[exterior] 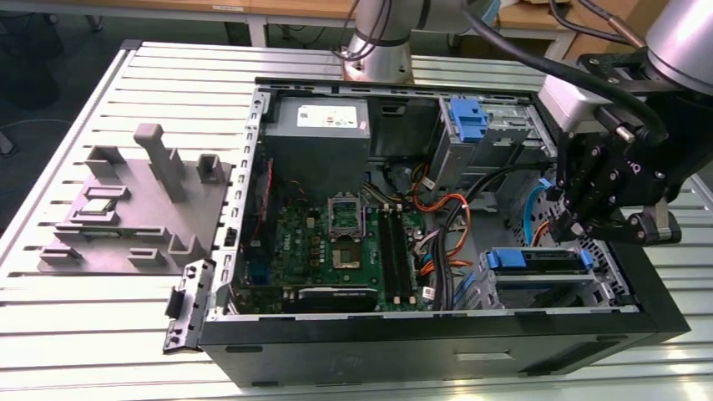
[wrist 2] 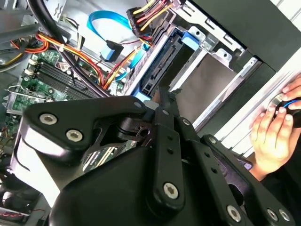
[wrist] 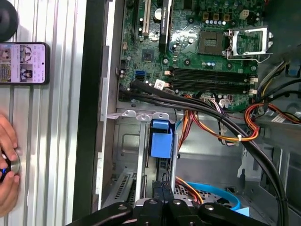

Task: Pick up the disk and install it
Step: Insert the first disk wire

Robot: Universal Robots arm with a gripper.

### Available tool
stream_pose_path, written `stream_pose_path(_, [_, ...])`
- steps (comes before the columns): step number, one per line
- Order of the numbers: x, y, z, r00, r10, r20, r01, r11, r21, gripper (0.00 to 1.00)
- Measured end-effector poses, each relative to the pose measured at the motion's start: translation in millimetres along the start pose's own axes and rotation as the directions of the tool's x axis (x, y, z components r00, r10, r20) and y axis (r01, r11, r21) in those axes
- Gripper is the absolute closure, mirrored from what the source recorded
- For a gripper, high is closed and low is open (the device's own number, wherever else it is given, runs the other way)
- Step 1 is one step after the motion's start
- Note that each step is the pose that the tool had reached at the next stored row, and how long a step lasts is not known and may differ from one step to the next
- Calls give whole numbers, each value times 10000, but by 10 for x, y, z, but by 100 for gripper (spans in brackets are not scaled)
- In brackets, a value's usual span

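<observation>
Now the open computer case [exterior: 446, 330] lies on the slatted table [exterior: 100, 317], its motherboard [exterior: 334, 242] exposed and its walls rimming a cable-crowded interior. The gripper [exterior: 602, 230] hangs over the case's corner at the exterior view's right, just above the drive cage. The disk [exterior: 537, 261] sits slotted there, blue bracket up, hemmed by cage walls. In both wrist views the fingers [wrist: 162, 190] meet, closed on nothing visible. A hand [wrist 2: 270, 136] rests outside the case.

Black claw [wrist: 163, 200] is sitting low over the open grey computer case [wrist: 106, 94], just beside a blue plastic bracket [wrist: 162, 140] in the drive bay. Green motherboard [wrist: 188, 42] is showing beyond. Black smartphone [wrist: 23, 63] is lying on the ribbed worktop [wrist: 56, 141]; a hand [wrist: 8, 167] is resting nearby.
</observation>
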State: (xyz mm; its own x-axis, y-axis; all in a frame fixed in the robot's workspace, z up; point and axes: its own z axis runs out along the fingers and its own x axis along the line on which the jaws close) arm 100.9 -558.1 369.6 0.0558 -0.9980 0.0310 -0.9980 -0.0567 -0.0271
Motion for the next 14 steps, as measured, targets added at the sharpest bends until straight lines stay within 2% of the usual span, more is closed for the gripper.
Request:
stream_pose_path(2, [0,-1,-1,9998,-175,-5,175,9998,10,90])
stream_pose_path(5, [-1,-1,0,9977,-685,6,685,9976,32,90])
stream_pose_path(7, [-1,-1,2,9946,-1035,15,1035,9946,45,90])
stream_pose_path(10, [-1,0,5,9878,-1558,27,1558,9878,65,90])
stream_pose_path(11, [0,-2,6,9863,-1647,29,1646,9863,68,90])
stream_pose_path(14, [-5,-43,8,9860,-1667,31,1667,9860,70,90])
